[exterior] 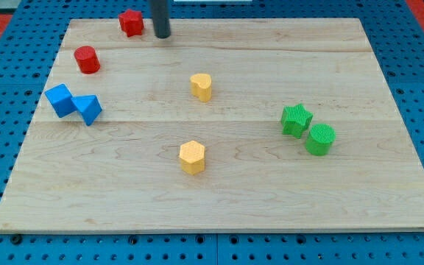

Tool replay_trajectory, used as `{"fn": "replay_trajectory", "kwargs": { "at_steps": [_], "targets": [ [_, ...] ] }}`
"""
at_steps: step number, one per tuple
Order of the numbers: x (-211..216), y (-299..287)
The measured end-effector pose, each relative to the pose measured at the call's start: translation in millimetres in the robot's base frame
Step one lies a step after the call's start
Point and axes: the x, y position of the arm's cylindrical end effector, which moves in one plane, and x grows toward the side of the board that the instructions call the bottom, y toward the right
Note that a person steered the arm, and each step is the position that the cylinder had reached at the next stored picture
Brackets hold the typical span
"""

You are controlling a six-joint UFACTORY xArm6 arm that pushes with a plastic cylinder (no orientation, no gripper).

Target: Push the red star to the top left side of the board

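Eight blocks dot the wooden board (271, 184); my tip (161, 34) beside red star (131, 22), no jaws visible.

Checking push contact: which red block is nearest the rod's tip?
The red star, just left of my tip at the view's top; the red cylinder sits lower left.

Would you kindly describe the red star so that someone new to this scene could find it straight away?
Start at the wooden board and go to its top edge, left of centre. There the red star sits just to the view's left of my tip. The only other red block, a red cylinder, lies lower and further left and is round, whereas the star has points.
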Motion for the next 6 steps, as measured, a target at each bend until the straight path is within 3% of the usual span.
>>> {"fn": "replay_trajectory", "kwargs": {
  "at_steps": [1, 2, 3, 4, 5, 6],
  "targets": [
    [-35.3, -9.1],
    [-25.5, -84.9],
    [28.1, -101.8],
    [77.0, -67.2],
    [107.9, -68.7],
    [118.6, -160.2]
  ]
}}
